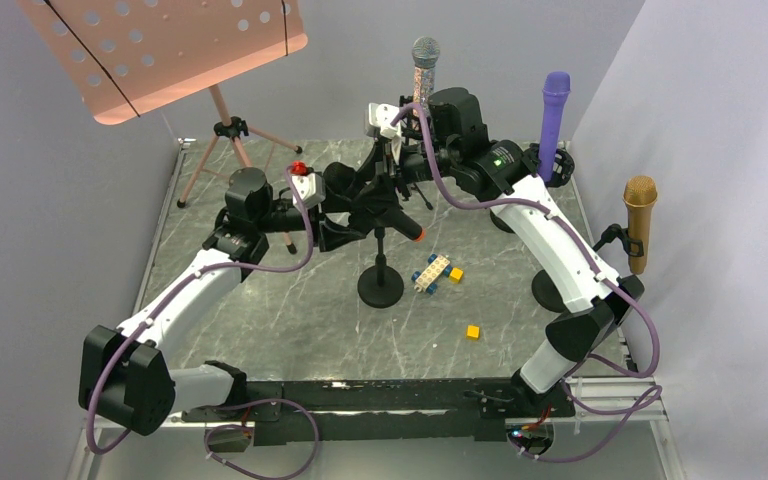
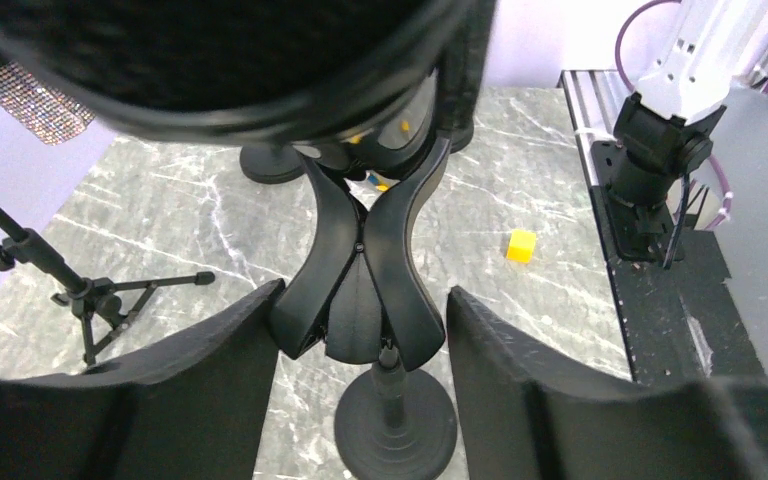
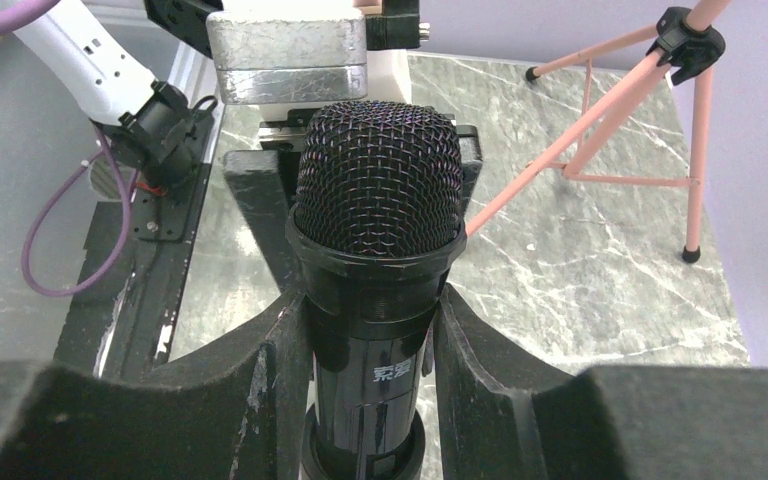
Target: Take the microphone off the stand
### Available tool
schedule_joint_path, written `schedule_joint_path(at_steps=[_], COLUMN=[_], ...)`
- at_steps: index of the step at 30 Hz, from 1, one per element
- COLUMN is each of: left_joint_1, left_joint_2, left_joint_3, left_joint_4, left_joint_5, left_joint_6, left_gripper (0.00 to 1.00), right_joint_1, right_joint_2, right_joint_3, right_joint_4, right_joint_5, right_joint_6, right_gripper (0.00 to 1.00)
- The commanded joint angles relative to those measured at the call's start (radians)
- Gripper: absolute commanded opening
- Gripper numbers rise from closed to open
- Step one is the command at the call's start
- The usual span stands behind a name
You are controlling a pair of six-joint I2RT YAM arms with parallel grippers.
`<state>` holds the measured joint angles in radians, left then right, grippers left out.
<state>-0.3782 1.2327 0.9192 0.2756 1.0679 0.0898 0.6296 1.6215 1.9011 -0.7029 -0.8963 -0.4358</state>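
Note:
A black microphone (image 1: 403, 224) with an orange tail end lies tilted in the clip of a black round-base stand (image 1: 380, 286) at the table's middle. In the right wrist view its mesh head (image 3: 378, 180) points up and toward the camera, and my right gripper (image 3: 370, 325) is shut on its body just below the head. My left gripper (image 2: 365, 300) is closing, with a finger on each side of the stand's clip (image 2: 360, 270), above the stand's base (image 2: 395, 425). In the top view my left gripper (image 1: 352, 205) and right gripper (image 1: 392, 180) meet at the clip.
A silver glitter microphone (image 1: 425, 62), a purple one (image 1: 554, 108) and a gold one (image 1: 639, 215) stand on other stands at the back and right. A pink music stand (image 1: 160, 50) is at back left. Toy bricks (image 1: 432, 272) and a yellow cube (image 1: 473, 331) lie near the base.

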Motion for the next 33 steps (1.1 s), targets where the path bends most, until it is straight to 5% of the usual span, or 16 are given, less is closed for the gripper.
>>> schedule_joint_path(at_steps=[1, 7, 25, 31, 33], left_joint_1=[-0.004, -0.003, -0.005, -0.006, -0.005], left_joint_2=[0.009, 0.017, 0.015, -0.031, -0.054], left_joint_3=[0.009, -0.009, -0.005, 0.114, 0.171], left_joint_4=[0.053, 0.135, 0.124, 0.053, 0.013], left_joint_5=[0.034, 0.047, 0.017, -0.051, -0.08], left_joint_6=[-0.026, -0.157, -0.19, -0.223, -0.218], left_gripper=[0.46, 0.0, 0.0, 0.74, 0.83], right_joint_1=[-0.007, -0.013, -0.019, -0.034, -0.036], right_joint_2=[-0.005, -0.013, 0.12, -0.007, -0.055], right_joint_3=[0.002, -0.011, 0.519, 0.243, 0.161], right_joint_4=[0.043, 0.107, 0.391, 0.511, 0.574], right_joint_5=[-0.017, -0.007, 0.107, 0.196, 0.214], right_joint_6=[-0.013, 0.053, 0.338, 0.34, 0.345], right_gripper=[0.0, 0.0, 0.0, 0.0, 0.0])
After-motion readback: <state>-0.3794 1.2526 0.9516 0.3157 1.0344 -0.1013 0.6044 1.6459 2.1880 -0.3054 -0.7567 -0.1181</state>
